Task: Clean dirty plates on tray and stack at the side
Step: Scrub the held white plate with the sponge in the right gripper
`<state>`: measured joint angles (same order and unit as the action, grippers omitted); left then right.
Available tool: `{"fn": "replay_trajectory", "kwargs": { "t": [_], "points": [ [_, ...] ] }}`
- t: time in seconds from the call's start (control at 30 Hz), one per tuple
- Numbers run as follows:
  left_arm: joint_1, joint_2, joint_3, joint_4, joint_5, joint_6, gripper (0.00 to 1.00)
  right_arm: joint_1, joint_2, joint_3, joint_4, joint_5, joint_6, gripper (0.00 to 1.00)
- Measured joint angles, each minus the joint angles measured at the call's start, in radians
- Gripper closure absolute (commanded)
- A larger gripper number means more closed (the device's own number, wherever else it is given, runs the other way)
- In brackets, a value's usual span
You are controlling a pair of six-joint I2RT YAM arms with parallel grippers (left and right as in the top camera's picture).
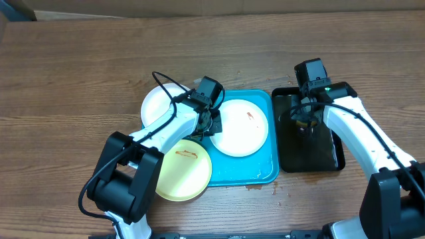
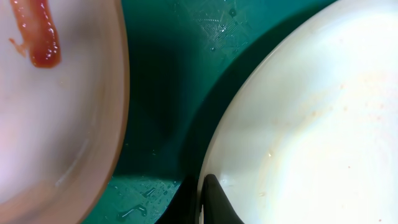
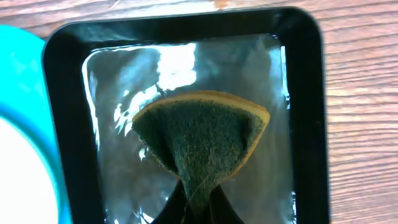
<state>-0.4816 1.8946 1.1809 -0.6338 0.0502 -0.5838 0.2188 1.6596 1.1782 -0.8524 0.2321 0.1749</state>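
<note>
Pinching sponge (image 3: 199, 134) over black tray (image 3: 62, 124), right hand (image 3: 198, 199), left hand (image 2: 200, 202) gripping white plate (image 2: 311, 124)

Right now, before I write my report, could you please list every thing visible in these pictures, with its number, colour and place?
table: one, brown wood, under everything
blue tray: one, turquoise, middle of the table
black tray: one, black, wet inside, right of the blue tray
white plate: two, white; one on the blue tray with a small red smear, one at its far left corner
yellow plate: one, pale yellow-green with a brown smear, at the blue tray's near left corner
sponge: one, green with a tan edge, over the black tray
left gripper: one, black, shut on a white plate's rim; which plate is unclear
right gripper: one, black, shut on the sponge
</note>
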Motion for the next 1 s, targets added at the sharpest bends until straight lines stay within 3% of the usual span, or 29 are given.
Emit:
{"fn": "replay_trajectory", "kwargs": {
  "t": [0.33,0.73,1.0],
  "points": [
    [0.000,0.000,0.000,-0.003,-0.001,0.008,0.96,0.113,0.000,0.027,0.069,-0.182,-0.029,0.96],
    [0.000,0.000,0.000,-0.004,-0.001,0.008,0.96,0.317,0.098,0.030,0.131,-0.015,-0.096,0.96],
    [0.000,0.000,0.001,-0.005,-0.001,0.008,0.96,0.346,0.197,0.030,0.156,0.035,-0.105,0.96]
  ]
}}
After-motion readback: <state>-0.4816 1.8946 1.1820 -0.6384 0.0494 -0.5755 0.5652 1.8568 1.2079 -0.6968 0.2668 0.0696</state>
